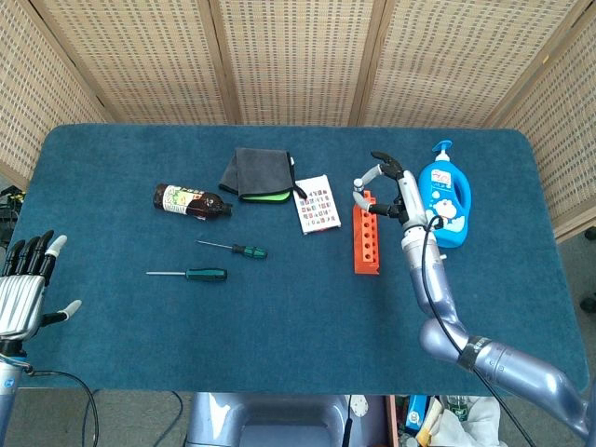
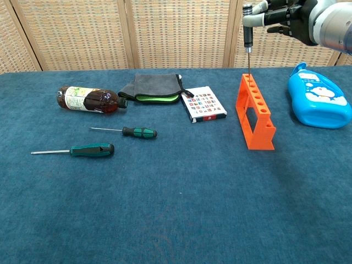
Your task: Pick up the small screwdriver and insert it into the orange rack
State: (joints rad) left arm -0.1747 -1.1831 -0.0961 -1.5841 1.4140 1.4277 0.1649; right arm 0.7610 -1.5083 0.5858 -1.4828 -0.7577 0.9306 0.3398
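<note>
My right hand hangs above the far end of the orange rack and pinches a small dark-handled screwdriver upright. Its thin shaft points straight down, and the tip sits at the rack's far holes. In the head view the same right hand hovers over the rack's far end. My left hand is open at the table's near left edge, holding nothing.
Two green-handled screwdrivers lie left of centre. A brown bottle, a grey cloth and a small card box lie behind them. A blue bottle lies right of the rack.
</note>
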